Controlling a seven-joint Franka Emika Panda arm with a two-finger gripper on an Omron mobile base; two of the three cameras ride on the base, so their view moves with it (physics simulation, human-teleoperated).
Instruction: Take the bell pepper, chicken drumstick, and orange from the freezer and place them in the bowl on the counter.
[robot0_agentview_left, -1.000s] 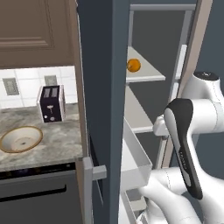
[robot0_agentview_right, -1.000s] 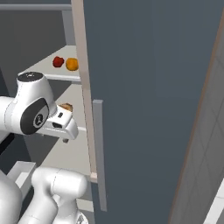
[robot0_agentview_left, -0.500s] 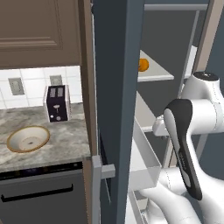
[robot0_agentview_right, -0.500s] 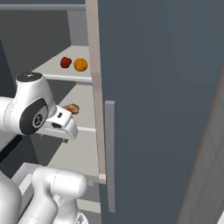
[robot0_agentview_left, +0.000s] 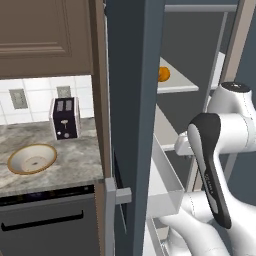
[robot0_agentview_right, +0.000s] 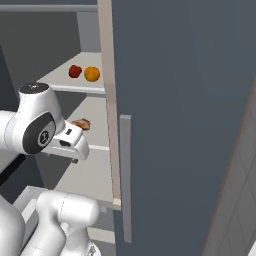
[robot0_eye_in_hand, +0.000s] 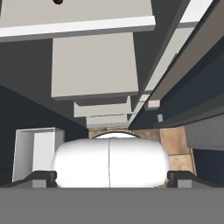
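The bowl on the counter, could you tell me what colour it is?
The bowl is beige with a tan-gold rim, clearest in the left base view.

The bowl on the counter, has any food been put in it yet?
No, the bowl sits empty on the counter, its pale inside bare, beside the toaster.

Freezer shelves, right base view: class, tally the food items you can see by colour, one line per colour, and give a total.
Red: 1, the bell pepper
Orange: 1, the orange, beside the pepper on the upper shelf
Golden-brown: 1, the chicken drumstick, on the shelf below
Total: 3
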